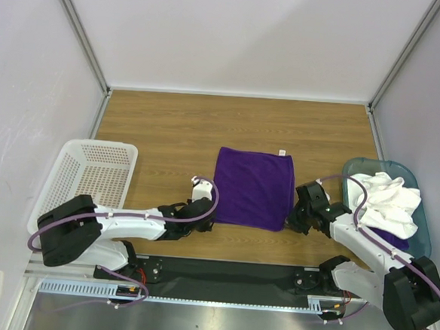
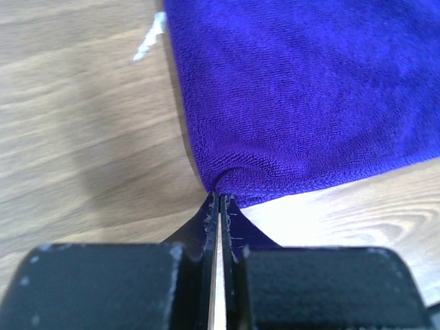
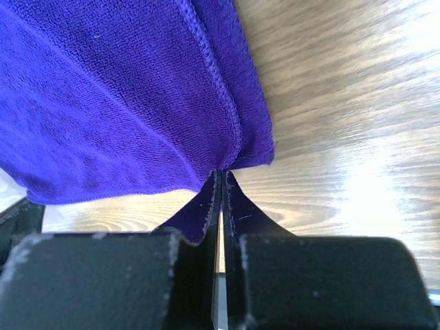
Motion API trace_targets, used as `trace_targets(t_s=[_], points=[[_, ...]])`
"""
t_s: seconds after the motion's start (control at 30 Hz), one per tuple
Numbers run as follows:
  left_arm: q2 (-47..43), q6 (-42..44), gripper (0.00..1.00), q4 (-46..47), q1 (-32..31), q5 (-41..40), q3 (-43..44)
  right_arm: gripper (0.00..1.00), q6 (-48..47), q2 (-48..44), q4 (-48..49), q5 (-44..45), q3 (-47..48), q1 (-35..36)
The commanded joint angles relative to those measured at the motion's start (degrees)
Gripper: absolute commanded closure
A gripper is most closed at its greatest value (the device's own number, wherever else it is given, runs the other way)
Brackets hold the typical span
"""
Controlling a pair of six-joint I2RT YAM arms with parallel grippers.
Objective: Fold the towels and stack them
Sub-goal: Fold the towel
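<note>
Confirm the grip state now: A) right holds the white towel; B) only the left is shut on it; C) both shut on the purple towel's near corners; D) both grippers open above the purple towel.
C: the wrist views show the left gripper and right gripper each pinched shut on a near corner of the purple towel.

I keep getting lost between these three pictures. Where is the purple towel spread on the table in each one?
Top view: the purple towel lies flat mid-table, between the left gripper and the right gripper.
Left wrist view: it fills the upper right, its corner pinched by the left gripper.
Right wrist view: it fills the upper left, its corner pinched by the right gripper.
Shared landmark: the wooden table around it.
</note>
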Motion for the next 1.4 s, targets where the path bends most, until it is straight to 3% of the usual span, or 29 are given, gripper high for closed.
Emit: trace_targets(t_s=[0.0,0.33,0.57,0.77,1.07,1.37], points=[[-2.04,-1.6,0.97,-6.31,0.02,-5.31,0.44,1.0,1.59,-0.88,1.34,-0.63,1.56,1.14],[-5.12,-0.9,0.92,-3.96,0.02,-4.53,-3.16,1.0,-0.07,-0.09,-1.73,3.85,10.7,3.86],[-5.91,1.03,0.67,1.32,-0.07,-2.24,-5.36,1.0,-0.16,1.32,-1.38,3.94,10.97,4.13],[-5.12,1.91,0.6,3.69,-0.16,0.22,-4.92,1.0,-0.42,0.18,-2.17,4.56,12.02,4.13],[-0.82,-2.03,0.71,-0.24,-0.25,-2.49,-3.6,1.0,-0.69,-1.84,-4.02,5.43,13.69,4.13],[0.42,-7.32,0.93,-8.08,-0.16,-6.55,-1.49,1.0,-1.83,-2.11,-6.83,7.72,13.52,4.13]])
